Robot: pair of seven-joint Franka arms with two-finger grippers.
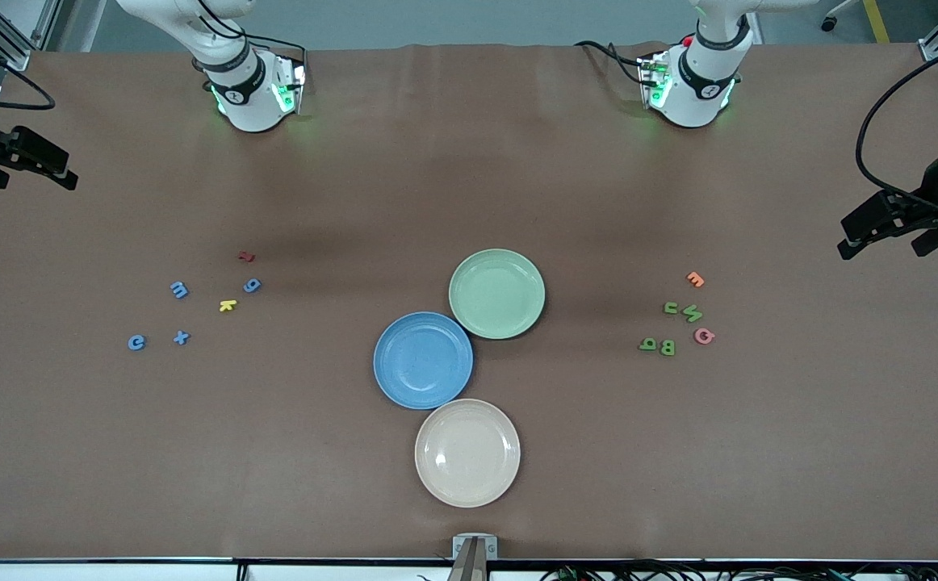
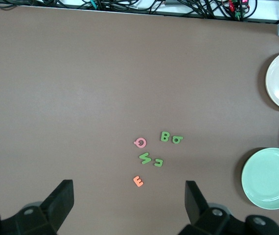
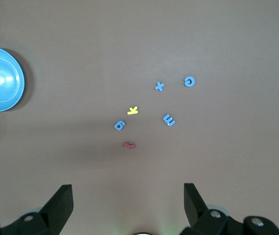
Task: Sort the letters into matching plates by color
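Cream plate (image 1: 467, 453), blue plate (image 1: 423, 360), green plate (image 1: 496, 293): letterless.

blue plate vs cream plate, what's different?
Colour: the blue plate is saturated blue, while the cream plate is pale beige.
Position: the cream plate lies nearer the front camera than the blue plate.
Neighbours: the blue plate sits against the green plate as well as the cream plate; the cream plate sits against the blue plate only.
Shared: both are round, shallow, about equal in size, and hold no letters.
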